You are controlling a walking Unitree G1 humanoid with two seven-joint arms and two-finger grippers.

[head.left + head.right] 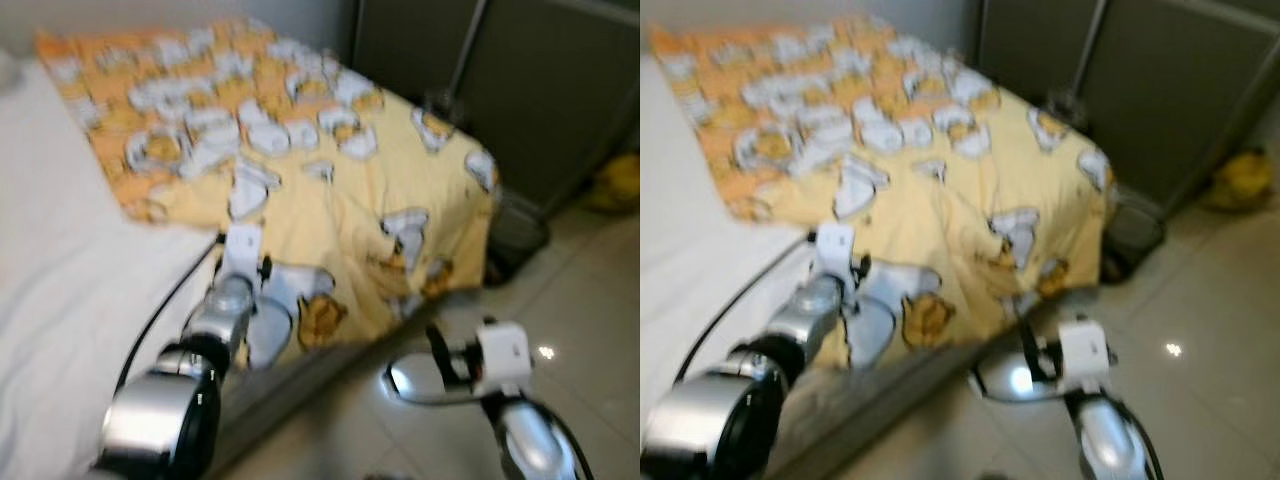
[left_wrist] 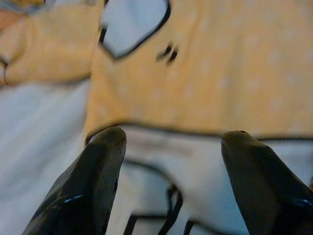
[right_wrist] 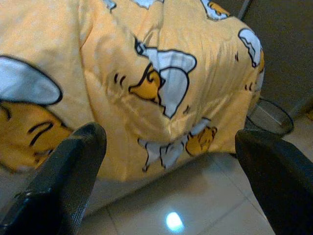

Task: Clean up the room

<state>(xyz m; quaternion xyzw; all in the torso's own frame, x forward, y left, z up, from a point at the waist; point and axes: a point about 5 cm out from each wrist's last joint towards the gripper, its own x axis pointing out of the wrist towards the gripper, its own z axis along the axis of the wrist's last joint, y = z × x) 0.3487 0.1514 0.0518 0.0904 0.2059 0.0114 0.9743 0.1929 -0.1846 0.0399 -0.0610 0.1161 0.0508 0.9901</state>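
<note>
White sheet: you are seeing it covering the left part of the bed, bare beside the blanket's left edge.
Left gripper: you are looking at it reaching over the bed's near edge with the jaws standing released, nothing between them; the left fingertips are hovering over the white print near the blanket's left edge.
Yellow cartoon blanket: it is lying spread over the bed and hanging over the right corner toward the floor; you are seeing it directly ahead of both pairs of jaws, close to the left pair, a little apart from the right pair.
Right gripper: you are seeing it low over the tiled floor, jaws spread wide and holding nothing, pointing at the blanket's drooping corner.
Wire basket: it is sitting on the floor just beyond that corner, beside the dark cabinet.
Yellow object: it is lying blurred at the far right; you cannot tell what it is.
</note>
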